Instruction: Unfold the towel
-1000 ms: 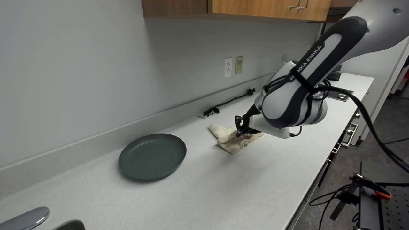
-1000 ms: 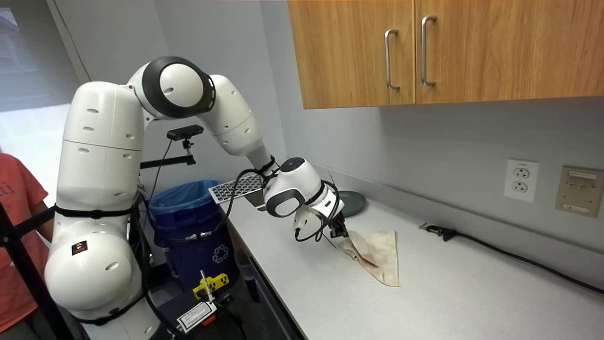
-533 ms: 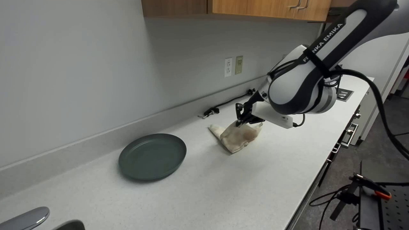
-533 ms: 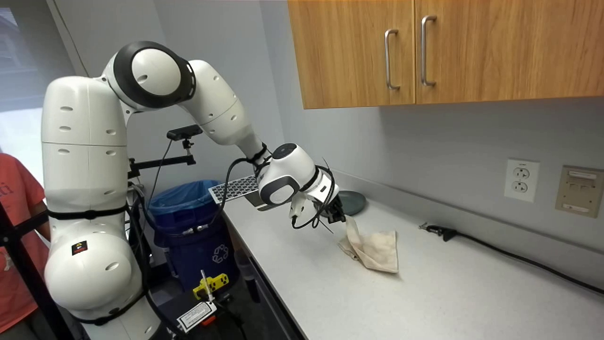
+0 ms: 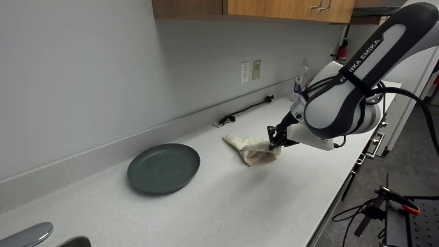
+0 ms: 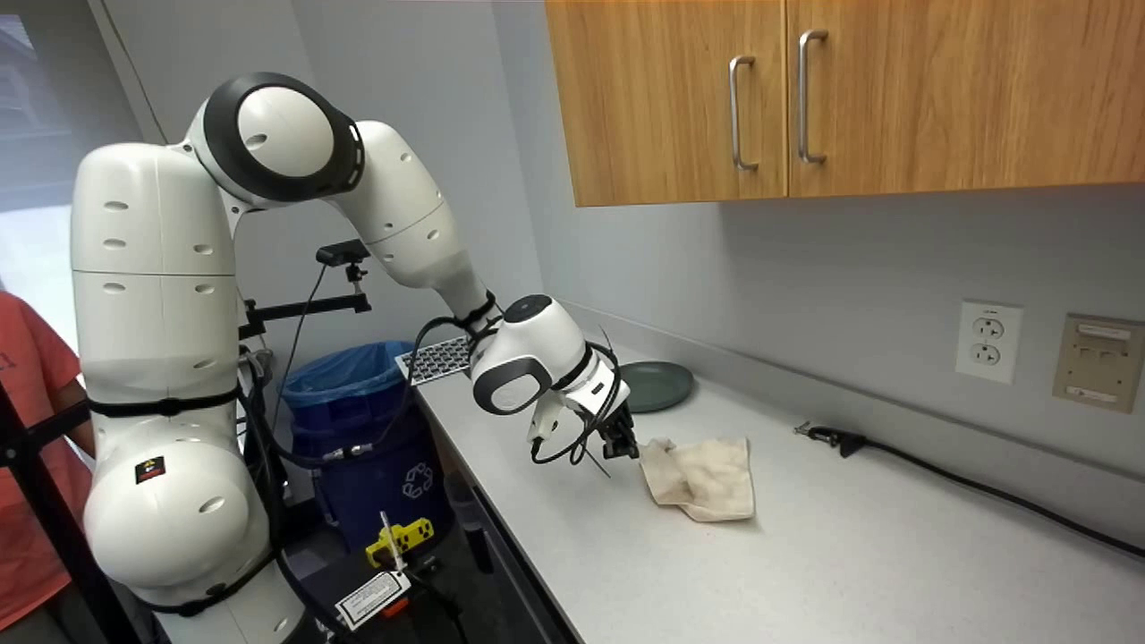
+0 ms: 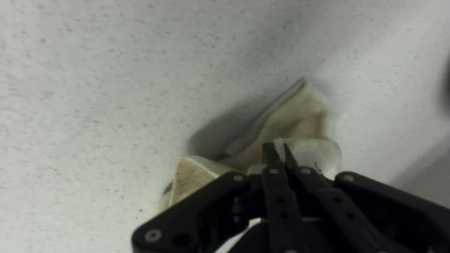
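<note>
A cream towel (image 5: 252, 151) lies crumpled and partly folded on the white counter, and it also shows in the other exterior picture (image 6: 707, 483). My gripper (image 5: 273, 145) is at the towel's side nearer the counter's front edge, just above the counter. In the wrist view my gripper (image 7: 280, 149) is shut with a thin fold of the towel (image 7: 311, 149) pinched between the fingertips. A loose corner of the towel stretches out beyond the fingertips there, and another raised fold stands to the left. Part of the towel is hidden under the gripper.
A dark green plate (image 5: 164, 168) sits on the counter beside the towel. A black cable with a clamp (image 5: 228, 120) lies along the wall. A plastic bottle (image 5: 300, 80) stands farther back. Wooden cabinets (image 6: 850, 98) hang above. A blue bin (image 6: 367, 438) stands beyond the counter's edge.
My gripper first lifted the pinched part of the towel, then moved toward the counter's front edge and down with it. The top layer now droops lower, and the rest has barely shifted.
</note>
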You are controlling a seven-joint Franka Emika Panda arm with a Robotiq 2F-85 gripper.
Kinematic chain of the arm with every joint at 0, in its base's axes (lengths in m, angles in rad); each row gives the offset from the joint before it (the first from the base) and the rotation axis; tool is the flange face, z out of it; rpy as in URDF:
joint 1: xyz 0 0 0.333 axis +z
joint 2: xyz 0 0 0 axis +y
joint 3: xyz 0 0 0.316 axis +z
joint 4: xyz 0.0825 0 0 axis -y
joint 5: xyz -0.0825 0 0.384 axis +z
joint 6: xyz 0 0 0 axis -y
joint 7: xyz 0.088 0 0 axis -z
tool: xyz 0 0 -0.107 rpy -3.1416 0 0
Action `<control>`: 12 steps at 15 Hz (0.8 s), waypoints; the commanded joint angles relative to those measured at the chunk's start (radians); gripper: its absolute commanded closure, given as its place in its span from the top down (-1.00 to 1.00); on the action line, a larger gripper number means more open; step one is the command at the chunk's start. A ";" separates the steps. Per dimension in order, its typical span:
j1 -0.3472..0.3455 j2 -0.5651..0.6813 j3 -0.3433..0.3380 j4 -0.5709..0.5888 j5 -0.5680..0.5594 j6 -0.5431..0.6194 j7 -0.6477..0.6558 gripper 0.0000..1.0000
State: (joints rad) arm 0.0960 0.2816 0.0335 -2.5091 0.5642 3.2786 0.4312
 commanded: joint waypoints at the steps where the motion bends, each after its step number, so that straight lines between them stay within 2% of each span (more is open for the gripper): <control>1: -0.015 -0.034 0.001 -0.086 -0.034 -0.036 -0.001 -0.99; 10: -0.001 -0.024 -0.016 -0.141 -0.092 -0.046 -0.003 -0.99; 11: -0.001 -0.022 -0.020 -0.142 -0.100 -0.062 -0.007 -0.45; 12: 0.000 -0.021 -0.021 -0.141 -0.104 -0.073 -0.005 -0.43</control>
State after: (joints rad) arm 0.0953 0.2817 0.0288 -2.6371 0.4938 3.2575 0.4302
